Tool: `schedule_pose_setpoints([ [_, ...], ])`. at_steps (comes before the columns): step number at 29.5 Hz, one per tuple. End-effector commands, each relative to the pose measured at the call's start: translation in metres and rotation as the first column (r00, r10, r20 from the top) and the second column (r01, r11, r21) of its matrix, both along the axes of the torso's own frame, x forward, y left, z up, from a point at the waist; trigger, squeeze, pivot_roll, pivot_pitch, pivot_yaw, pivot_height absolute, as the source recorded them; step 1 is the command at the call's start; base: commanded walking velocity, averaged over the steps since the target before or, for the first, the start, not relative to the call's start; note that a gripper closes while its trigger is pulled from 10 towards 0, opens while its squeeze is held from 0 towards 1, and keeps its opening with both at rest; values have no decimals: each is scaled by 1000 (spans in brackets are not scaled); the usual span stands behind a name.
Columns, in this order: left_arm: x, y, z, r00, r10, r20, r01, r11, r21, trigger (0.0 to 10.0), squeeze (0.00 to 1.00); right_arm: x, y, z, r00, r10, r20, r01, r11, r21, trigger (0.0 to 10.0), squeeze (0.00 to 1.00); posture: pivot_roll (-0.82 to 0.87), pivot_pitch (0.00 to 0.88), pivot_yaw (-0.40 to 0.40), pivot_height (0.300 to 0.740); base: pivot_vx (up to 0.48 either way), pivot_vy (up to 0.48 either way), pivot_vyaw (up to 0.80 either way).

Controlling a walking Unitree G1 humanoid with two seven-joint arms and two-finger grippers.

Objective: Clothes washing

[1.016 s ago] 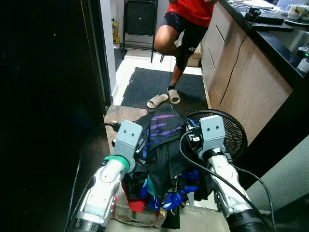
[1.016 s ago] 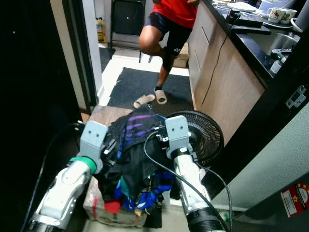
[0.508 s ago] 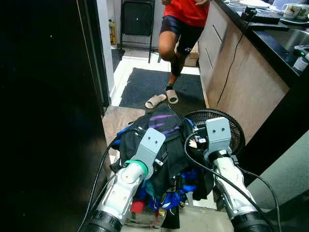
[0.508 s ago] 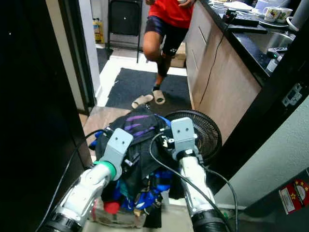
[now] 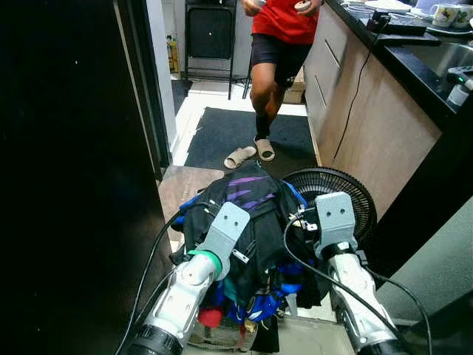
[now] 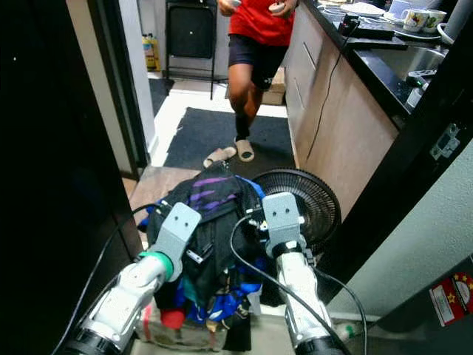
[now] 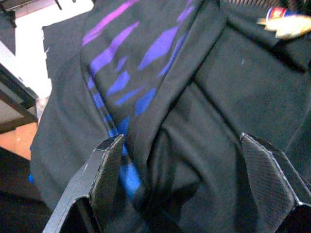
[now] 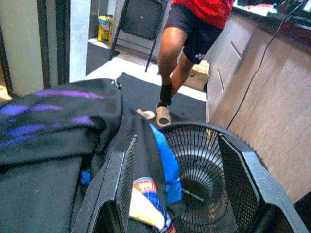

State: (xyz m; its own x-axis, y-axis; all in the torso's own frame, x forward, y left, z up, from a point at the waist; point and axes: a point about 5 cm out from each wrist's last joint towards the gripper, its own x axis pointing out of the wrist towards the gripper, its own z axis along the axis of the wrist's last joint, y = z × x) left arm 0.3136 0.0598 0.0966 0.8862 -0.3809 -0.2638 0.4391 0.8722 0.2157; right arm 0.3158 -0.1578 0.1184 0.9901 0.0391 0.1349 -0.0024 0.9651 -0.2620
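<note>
You had the clothes pile heaped on a plastic-wrapped bundle on the floor right under you, between a dark door on your left and a black fan lying on your right. The heap's long axis ran away from you, toward the dark mat; on top lay a black garment whose purple streaks ran roughly left to right. Your left gripper sat on the near left of the pile, fingers spread wide over the black cloth, pinching nothing. Your right gripper hung at the pile's right edge, fingers also apart, one over the clothes, the other over the fan's grille. On the mat, a person in a red top stood beside the wooden counter, with a loose slipper near their feet.
</note>
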Motion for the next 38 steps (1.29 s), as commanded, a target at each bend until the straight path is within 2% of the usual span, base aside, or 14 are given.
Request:
schedule_pose_setpoints([
  [1,-4,1,-6,1000,2,-17,-2,1000,29,10000,0,-4,1,-5,1000,0,-23,0,1000,-1,10000,0,13,50,37,740,0,0,0],
  [4,-6,4,-7,1000,10,-20,-10,999,43,10000,0,-7,1,-8,999,5,-33,-5,1000,-2,10000,0,31,71,33,740,0,0,0],
  [9,-13,31,5,998,59,7,-60,996,64,10000,0,-7,3,-15,997,44,-70,-45,999,-9,10000,0,126,122,6,740,0,0,0],
  [11,-16,68,16,993,118,15,-118,989,84,10000,0,0,10,-12,995,77,-69,-78,997,-11,10000,0,153,124,-9,740,0,0,0],
  [12,-16,68,16,993,118,15,-118,989,84,10000,0,0,10,-12,995,77,-69,-78,997,-11,10000,0,153,124,-9,740,0,0,0],
  [15,-26,116,23,985,171,-3,-169,978,122,10000,0,7,18,-7,992,105,-64,-106,994,-7,10000,0,183,118,-24,740,0,0,0],
  [18,-26,128,28,980,198,19,-199,974,105,10000,0,8,20,-8,992,111,-65,-112,994,-7,10000,0,184,110,-28,740,0,0,0],
  [21,-24,131,34,975,217,44,-220,973,75,10000,0,9,21,-7,991,113,-66,-114,993,-7,10000,0,177,104,-29,740,0,0,0],
  [23,-19,124,54,961,244,130,-241,970,-32,10000,0,10,21,-4,992,112,-52,-112,994,-1,10000,0,168,87,-30,740,0,0,0],
  [27,-22,113,62,960,221,174,-214,975,-59,10000,0,9,20,-2,994,106,-42,-106,994,4,10000,0,147,72,-28,740,0,0,0],
  [31,-27,96,47,971,205,127,-196,978,-77,10000,0,4,16,-5,995,90,-43,-90,996,7,10000,0,115,61,-28,740,0,0,0],
  [35,-25,91,40,966,236,104,-226,969,-98,10000,0,2,11,-12,994,90,-67,-90,996,-2,10000,0,100,63,-24,740,0,0,0],
  [37,-21,89,39,961,257,101,-245,962,-119,10000,0,8,13,-5,990,133,-46,-132,991,8,10000,0,103,67,-26,740,0,0,0],
  [38,-17,87,43,959,262,110,-248,960,-128,10000,0,18,24,9,980,200,-4,-200,979,50,10000,0,114,73,-29,740,0,0,0],
])
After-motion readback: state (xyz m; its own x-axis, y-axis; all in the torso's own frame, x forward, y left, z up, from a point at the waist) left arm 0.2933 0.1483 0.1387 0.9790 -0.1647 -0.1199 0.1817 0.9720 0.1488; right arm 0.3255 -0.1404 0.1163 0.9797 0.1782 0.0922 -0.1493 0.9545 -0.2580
